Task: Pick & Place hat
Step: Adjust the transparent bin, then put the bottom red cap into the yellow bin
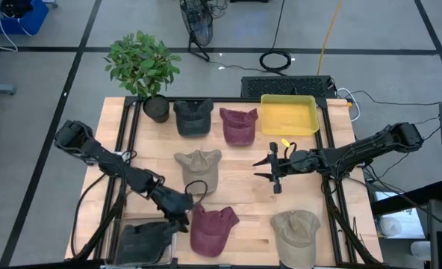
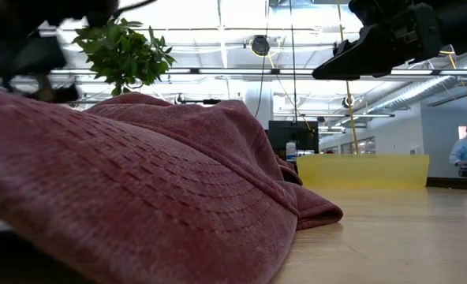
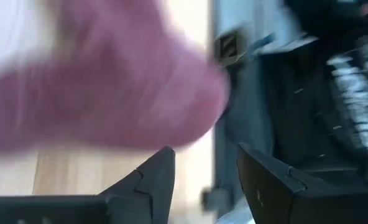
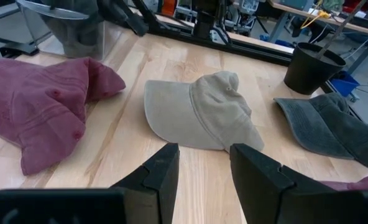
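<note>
The wooden table (image 1: pixel 243 187) carries six hats. A dark grey cap (image 1: pixel 193 116) and a maroon cap (image 1: pixel 238 125) lie along the far edge, between a potted plant (image 1: pixel 142 69) and a yellow tray (image 1: pixel 289 114). A tan cap (image 1: pixel 199 166) sits near the middle. At the near edge lie a second maroon cap (image 1: pixel 210 229), a second tan cap (image 1: pixel 296 235) to its right, and a dark cap (image 1: pixel 141 240) in a clear bin (image 1: pixel 124 224) at the near left corner.

The left gripper (image 1: pixel 184 205) hangs low at the near left, just beside the near maroon cap and the bin's rim. Its fingers (image 3: pixel 153 180) stand apart with nothing between them; in the left wrist view the maroon fabric fills the space beyond the tips.

The right gripper (image 1: pixel 275 169) hovers above bare wood right of centre, fingers (image 4: pixel 162 174) parted and empty, pointed toward the middle tan cap and well clear of it.
</note>
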